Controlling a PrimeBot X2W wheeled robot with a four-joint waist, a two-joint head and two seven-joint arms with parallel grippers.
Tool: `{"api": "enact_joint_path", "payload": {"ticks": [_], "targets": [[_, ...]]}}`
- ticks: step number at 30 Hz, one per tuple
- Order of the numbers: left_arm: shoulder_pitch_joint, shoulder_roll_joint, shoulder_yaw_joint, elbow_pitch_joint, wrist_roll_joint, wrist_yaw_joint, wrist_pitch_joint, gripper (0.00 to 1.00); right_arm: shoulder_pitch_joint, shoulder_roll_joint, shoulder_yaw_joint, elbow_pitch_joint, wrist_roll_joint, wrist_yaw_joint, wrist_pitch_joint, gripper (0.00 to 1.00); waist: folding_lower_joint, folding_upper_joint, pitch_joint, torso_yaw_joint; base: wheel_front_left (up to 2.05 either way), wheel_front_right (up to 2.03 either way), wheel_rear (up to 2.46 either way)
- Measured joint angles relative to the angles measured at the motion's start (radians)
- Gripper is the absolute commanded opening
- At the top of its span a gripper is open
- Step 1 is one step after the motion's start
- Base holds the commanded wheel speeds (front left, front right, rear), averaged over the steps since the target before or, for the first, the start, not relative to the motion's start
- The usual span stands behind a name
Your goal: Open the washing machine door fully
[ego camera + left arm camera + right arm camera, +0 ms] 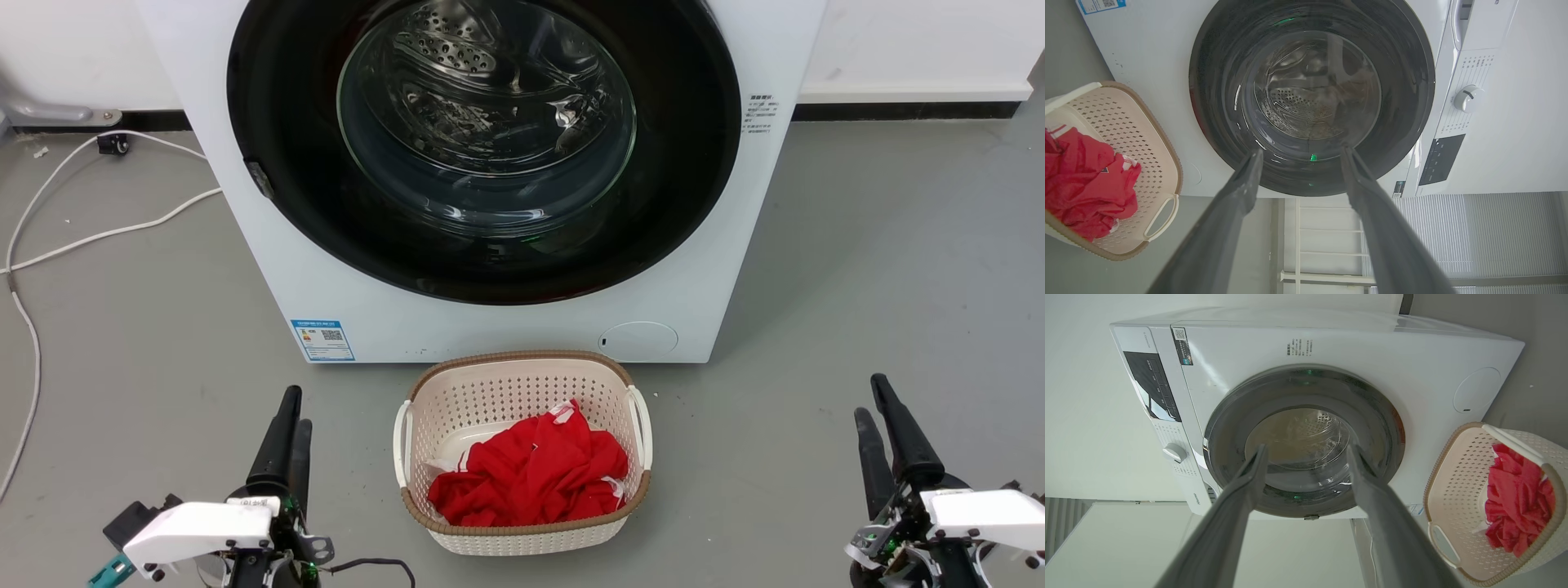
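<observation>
The white washing machine [245,220] stands straight ahead on the floor. Its round glossy black door [686,163] lies flat against the front, closed, with the steel drum showing through the clear glass bowl [486,122]. A small latch tab [260,180] sits on the door's left rim. My left gripper [291,408] rests low at the lower left, open and empty, well short of the machine. My right gripper [872,400] rests at the lower right, open and empty too. In the wrist views, the left gripper [1300,153] and right gripper [1306,449] frame the door [1412,94] [1384,416] between spread fingers.
A cream laundry basket [424,408] with red cloth [535,474] stands on the floor just before the machine, between my arms. White cables [98,237] trail over the grey floor at the left. A blue label sticker [322,340] marks the machine's lower left front.
</observation>
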Motion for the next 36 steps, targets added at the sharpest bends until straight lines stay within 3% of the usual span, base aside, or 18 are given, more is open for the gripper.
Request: {"api": "enact_joint_path", "payload": {"ticks": [8,24,36], "targets": [[-0.009,0.000,0.002,-0.054,0.147,0.000,-0.036,1.00,0.000,0.000,0.002,-0.049,-0.154,0.000,-0.036,1.00,0.0000,0.0001,0.001,0.000,0.00,0.00,0.00],[-0.010,0.000,-0.036,-0.126,0.535,0.032,-0.097,1.00,0.024,0.000,0.048,-0.136,-0.619,0.000,-0.095,1.00,0.0000,0.0000,-0.003,0.007,0.00,0.00,0.00],[-0.010,0.002,-0.082,-0.117,0.771,0.048,-0.137,1.00,0.045,0.000,0.064,-0.153,-0.847,0.000,-0.115,1.00,0.0000,0.0000,-0.007,0.011,0.00,0.00,0.00]]}}
